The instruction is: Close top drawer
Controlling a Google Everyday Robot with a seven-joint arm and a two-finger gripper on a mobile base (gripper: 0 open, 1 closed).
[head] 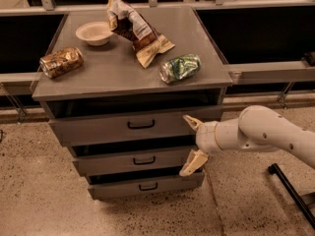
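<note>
Gripper is seen, fingers spread, at right end of top drawer front; dark gap is shown above.

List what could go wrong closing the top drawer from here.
The gripper, open, sits at the right end of the top drawer, so an off-centre push might skew it. Its lower finger lies before the middle drawer and may snag. A jolt could roll the green can off the top.
</note>
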